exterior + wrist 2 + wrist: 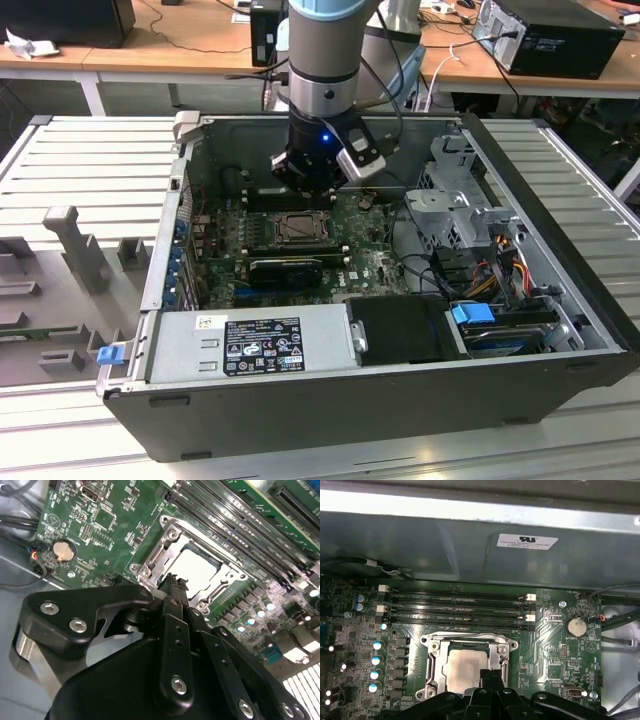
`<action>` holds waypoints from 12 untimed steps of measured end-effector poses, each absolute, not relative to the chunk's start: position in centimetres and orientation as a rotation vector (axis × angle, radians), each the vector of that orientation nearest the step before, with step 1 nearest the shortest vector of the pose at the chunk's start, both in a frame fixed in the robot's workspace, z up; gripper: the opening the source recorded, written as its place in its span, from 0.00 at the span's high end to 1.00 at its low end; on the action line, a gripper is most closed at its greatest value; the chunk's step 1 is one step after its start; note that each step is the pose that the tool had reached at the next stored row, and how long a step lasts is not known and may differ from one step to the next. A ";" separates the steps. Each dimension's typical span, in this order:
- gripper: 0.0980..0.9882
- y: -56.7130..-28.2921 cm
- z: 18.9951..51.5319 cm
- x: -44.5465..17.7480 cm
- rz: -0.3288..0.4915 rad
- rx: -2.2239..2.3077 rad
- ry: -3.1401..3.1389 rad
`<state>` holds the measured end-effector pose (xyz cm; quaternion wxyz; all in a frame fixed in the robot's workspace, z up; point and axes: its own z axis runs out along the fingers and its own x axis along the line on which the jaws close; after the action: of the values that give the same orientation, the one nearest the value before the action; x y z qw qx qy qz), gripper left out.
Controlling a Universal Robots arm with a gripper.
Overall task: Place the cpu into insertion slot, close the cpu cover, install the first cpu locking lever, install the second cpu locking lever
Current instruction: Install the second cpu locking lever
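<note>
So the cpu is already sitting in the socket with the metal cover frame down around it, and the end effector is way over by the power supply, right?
Not quite. The cpu does sit in the socket under the cpu cover, but the end effector is at the socket's edge, as the second wrist view shows.

Out past the open computer case (560,330), a ribbed grey metal work surface (90,160) spreads to both sides. On the exterior view's left sit grey fixture blocks (75,250). Behind runs a wooden bench (200,45) strung with cables, 1 dark box (65,20) at its left, another black computer (550,35) at its right.
</note>
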<state>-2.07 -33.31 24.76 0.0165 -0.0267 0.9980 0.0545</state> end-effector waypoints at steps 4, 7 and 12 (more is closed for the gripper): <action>0.99 -34.2 25.1 -2.1 0.169 -0.083 3.103; 0.99 -35.6 25.1 -2.1 0.169 -0.083 3.103; 0.99 -36.2 24.6 -2.1 0.178 -0.082 3.126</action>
<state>-2.05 -36.25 24.57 0.0048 -0.0263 0.9980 0.0569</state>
